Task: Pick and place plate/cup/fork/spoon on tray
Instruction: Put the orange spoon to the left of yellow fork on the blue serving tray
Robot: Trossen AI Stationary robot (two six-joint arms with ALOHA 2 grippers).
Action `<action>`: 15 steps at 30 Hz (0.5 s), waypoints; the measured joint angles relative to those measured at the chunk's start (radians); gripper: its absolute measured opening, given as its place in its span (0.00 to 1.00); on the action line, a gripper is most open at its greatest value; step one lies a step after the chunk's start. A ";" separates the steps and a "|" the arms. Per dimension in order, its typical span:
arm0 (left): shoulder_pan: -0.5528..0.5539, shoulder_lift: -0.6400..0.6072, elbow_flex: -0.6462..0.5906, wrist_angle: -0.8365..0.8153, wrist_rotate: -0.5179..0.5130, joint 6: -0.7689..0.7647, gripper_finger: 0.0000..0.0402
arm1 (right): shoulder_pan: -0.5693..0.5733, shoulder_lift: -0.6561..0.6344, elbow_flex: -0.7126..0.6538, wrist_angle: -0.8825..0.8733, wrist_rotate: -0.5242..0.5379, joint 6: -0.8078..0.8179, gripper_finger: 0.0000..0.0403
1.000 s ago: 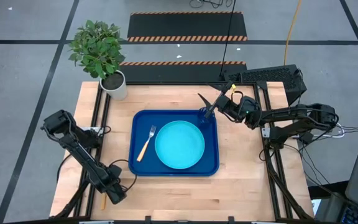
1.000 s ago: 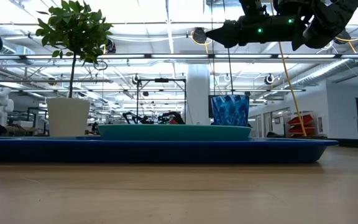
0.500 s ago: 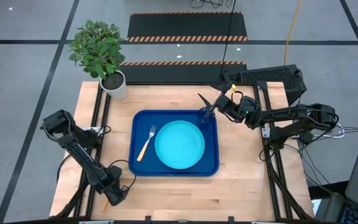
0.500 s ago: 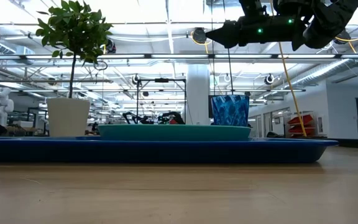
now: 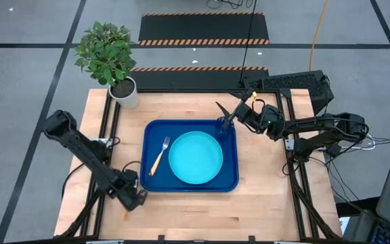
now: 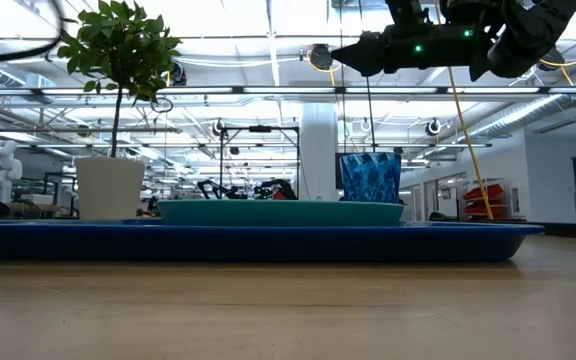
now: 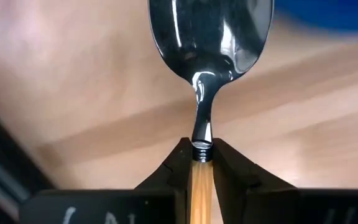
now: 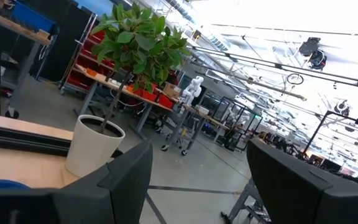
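Carrying the spoon is the step in hand: the left gripper is clamped on the orange handle just below the metal neck, bowl pointing forward over bare wood. In the high view the left gripper sits just off the tray's near-left corner, outside the rim.

On the tray:
- plate, flat, roughly centred
- fork, left of the plate, lying on the tray floor, apart from the plate
- cup, upright in the tray's far-right corner; the low view shows it standing behind the plate

Right gripper hangs above the tray's far-right corner, over the cup; its fingers are spread wide with nothing between them. It looks to be waiting.

A potted plant stands on the table beyond the tray's far-left corner, well clear of the work.

Judgement: three of the four pieces are already placed, and the spoon is the last. The next move calls for bringing it over the tray's rim to a free strip of tray floor, perhaps the near-left edge or beside the fork, lowering it close, then opening. Care is needed not to knock the fork or clip the plate's edge.
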 joint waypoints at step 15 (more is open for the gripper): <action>0.318 -0.146 0.003 -0.224 -0.068 0.244 0.10 | 0.000 0.000 0.000 -0.016 0.000 -0.005 0.63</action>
